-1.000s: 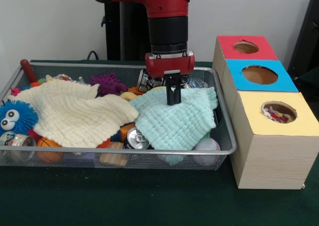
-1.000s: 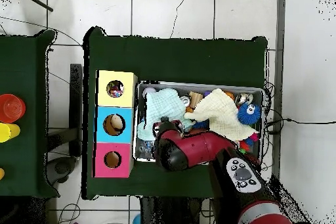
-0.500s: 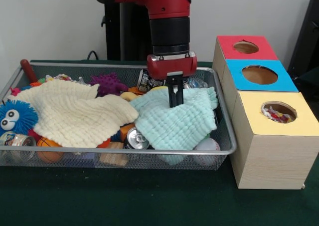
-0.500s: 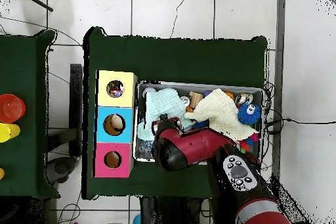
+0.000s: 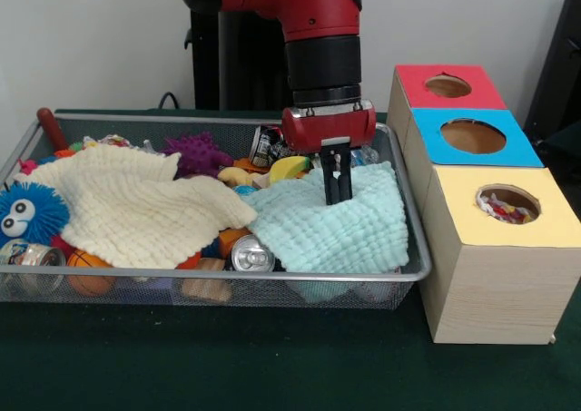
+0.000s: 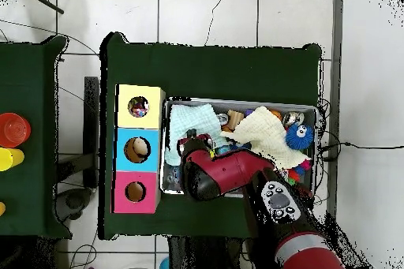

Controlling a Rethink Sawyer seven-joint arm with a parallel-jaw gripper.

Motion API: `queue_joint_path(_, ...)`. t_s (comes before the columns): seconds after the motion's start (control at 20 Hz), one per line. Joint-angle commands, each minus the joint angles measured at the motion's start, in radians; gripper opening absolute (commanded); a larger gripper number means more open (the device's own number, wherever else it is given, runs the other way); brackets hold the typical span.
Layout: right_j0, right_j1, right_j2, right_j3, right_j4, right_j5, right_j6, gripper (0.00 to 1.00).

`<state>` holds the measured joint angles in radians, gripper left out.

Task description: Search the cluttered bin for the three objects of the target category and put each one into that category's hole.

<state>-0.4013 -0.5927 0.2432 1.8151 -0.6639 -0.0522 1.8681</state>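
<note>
Gripper [image 5: 338, 191] down in bin [image 5: 218, 273], fingers pressed together, pushing on mint-green cloth [image 5: 336, 229] near its far edge. Cloth lies at bin's end beside box, hiding items beneath; silver can [image 5: 252, 254] peeks out at its edge. Cream cloth [image 5: 136, 202] spread over bin's middle. Yellow-topped hole [image 5: 507, 202] shows confetti cloth [image 5: 501, 211] inside, mostly hidden. Overhead: arm [image 6: 229, 173] covers gripper.

The bin [image 5: 413, 270] is packed rim to rim; the cloths [image 5: 336, 225] cover most clutter. At three o'clock the box [image 5: 495, 266] flanks it, its yellow hole [image 5: 507, 202] open above.
</note>
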Motion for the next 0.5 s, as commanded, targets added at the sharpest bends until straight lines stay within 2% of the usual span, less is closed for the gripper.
queue_joint_path(0.05,-0.001,0.034,0.021,-0.089,-0.043,-0.055,0.059,0.00)
queue_joint_path(0.1,-0.001,0.034,0.021,-0.088,-0.045,-0.057,0.058,1.00)
queue_joint_path(0.5,-0.001,0.034,0.023,-0.094,-0.053,-0.054,0.048,1.00)
